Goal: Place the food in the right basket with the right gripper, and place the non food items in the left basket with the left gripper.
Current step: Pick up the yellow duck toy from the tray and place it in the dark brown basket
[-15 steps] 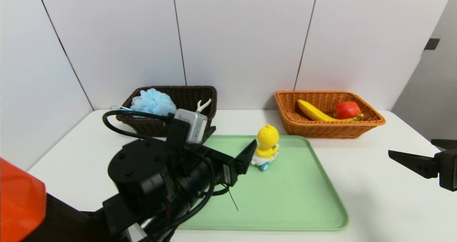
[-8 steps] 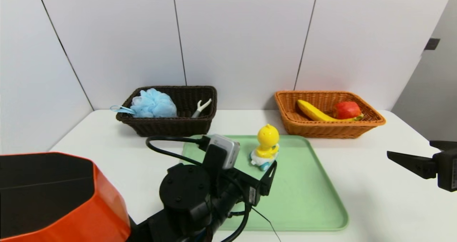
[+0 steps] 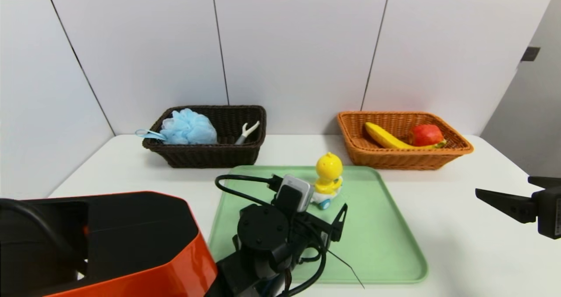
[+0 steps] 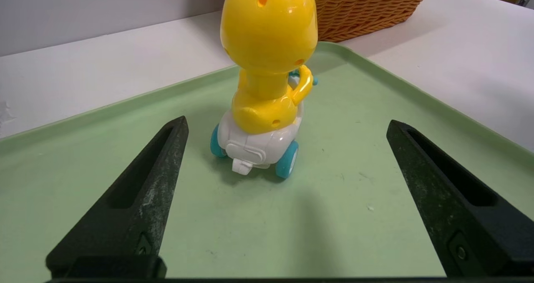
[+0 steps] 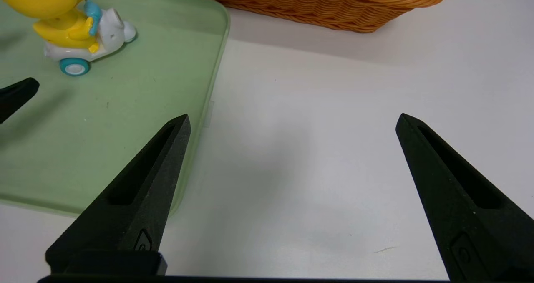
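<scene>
While my black two-fingered left gripper hangs spread wide over the pale green plastic tray, grasping nothing, I see the yellow duck toy on white-blue wheels upright at its twelve o'clock, untouched. My right gripper, at three o'clock, is released too.

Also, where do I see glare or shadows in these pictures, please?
Left wrist view: bright glare spots on the duck toy's head, and a soft shadow on the green tray before it. Right wrist view: a faint shadow under the orange basket on the white table. Head view: even light, no glare.
</scene>
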Controlling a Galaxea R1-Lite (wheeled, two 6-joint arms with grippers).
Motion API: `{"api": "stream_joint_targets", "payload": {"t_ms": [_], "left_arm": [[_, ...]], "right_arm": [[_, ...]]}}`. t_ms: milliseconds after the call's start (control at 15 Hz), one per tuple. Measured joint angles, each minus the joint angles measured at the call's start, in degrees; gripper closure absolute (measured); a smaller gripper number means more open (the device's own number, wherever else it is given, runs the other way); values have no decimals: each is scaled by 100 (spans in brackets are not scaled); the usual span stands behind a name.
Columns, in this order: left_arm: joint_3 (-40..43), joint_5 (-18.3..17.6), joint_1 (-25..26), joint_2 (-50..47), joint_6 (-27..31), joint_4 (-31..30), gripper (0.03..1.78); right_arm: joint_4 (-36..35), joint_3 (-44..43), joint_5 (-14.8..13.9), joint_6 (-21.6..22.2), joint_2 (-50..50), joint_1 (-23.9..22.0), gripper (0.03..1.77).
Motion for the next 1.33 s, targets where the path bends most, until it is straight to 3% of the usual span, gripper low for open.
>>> {"api": "stream_joint_targets", "payload": {"t_ms": [467,733,1333], "left_arm": [[-750,-65,367,377,184,2,12],[-1179,-307,394,485,184,208,12],[-1816,-434,400,824,166,507,12]], "right_arm": [[-4,78,102,9,-18,2,10],[0,138,118,16,-18,9,10],[-12,221,118,38,-16,11,10]]}}
